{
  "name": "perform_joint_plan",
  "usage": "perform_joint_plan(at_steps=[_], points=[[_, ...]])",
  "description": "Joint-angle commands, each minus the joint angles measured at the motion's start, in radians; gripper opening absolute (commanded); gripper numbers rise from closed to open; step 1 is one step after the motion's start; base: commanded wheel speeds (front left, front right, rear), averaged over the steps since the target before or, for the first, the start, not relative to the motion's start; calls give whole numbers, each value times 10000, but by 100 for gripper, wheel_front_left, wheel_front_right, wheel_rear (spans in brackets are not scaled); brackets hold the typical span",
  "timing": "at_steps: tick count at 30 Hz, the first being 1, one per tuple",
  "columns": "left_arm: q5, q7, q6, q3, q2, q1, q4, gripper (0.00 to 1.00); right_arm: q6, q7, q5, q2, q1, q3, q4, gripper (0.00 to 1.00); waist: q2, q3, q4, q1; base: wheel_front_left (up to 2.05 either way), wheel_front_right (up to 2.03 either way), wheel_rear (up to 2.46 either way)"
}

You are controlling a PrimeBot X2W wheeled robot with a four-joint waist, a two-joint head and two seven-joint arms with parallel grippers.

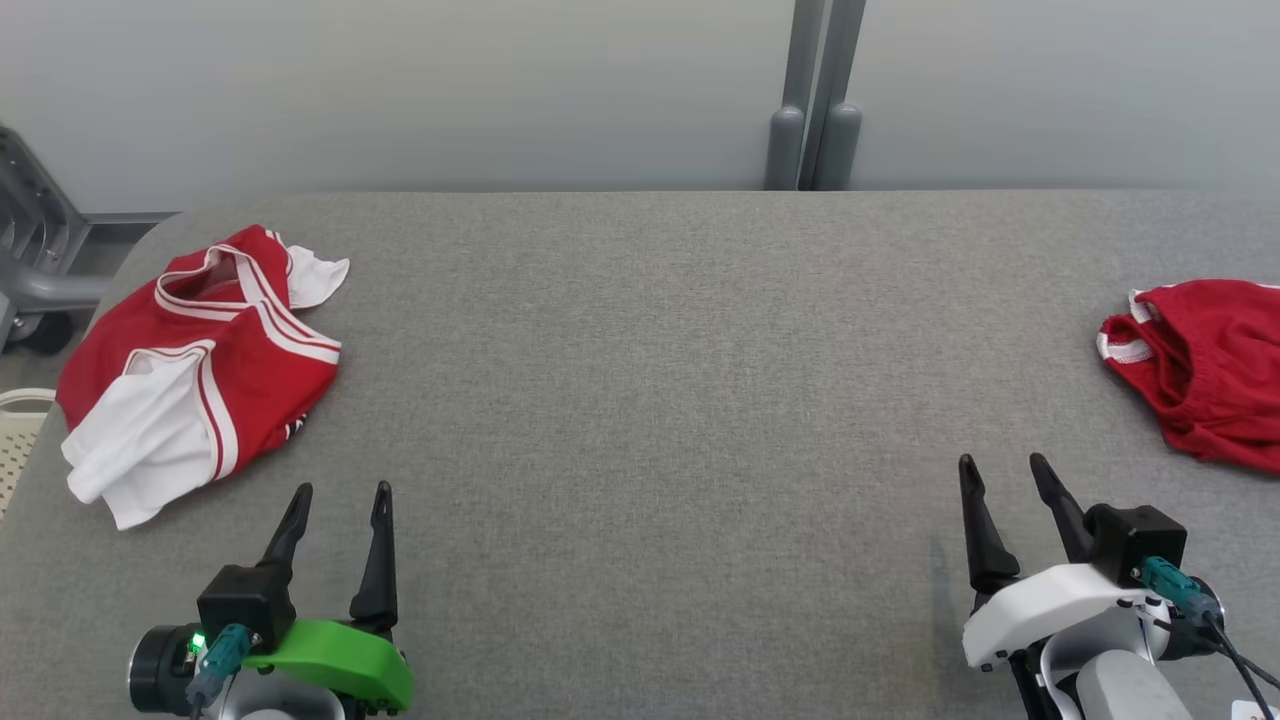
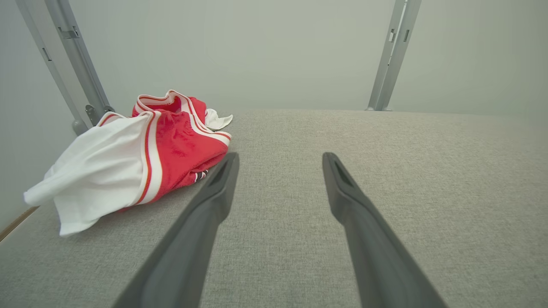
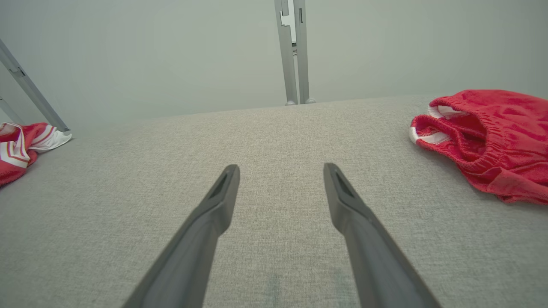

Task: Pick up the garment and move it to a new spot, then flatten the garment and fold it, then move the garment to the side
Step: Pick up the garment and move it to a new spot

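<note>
A crumpled red and white garment (image 1: 205, 365) lies at the far left of the grey table, also seen in the left wrist view (image 2: 141, 158) and in the right wrist view (image 3: 17, 143). A second, all-red garment (image 1: 1205, 365) with an elastic band and white trim lies bunched at the right edge (image 3: 488, 137). My left gripper (image 1: 342, 490) hovers open and empty just below the red and white one (image 2: 280, 156). My right gripper (image 1: 1001, 462) stands open and empty, left of and nearer than the red one (image 3: 281, 167).
The grey fabric table (image 1: 660, 380) stretches wide between the two garments. A grey post (image 1: 815, 100) rises behind its far edge against a pale wall. A grey metal frame (image 1: 35, 260) and a pale basket (image 1: 20, 435) stand off the table's left side.
</note>
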Motion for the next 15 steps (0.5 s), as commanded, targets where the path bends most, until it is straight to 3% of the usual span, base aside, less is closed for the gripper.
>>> perform_joint_plan(at_steps=[1,15], points=[[53,-27,-14,66,-1,4,24,100,-15,-69,40,-13,100,73,-7,100,0,11,138,0,0,0,0],[-63,-27,62,411,1,210,11,100,-15,-15,-24,-20,2,349,14,100,0,161,2064,0,0,0,0]])
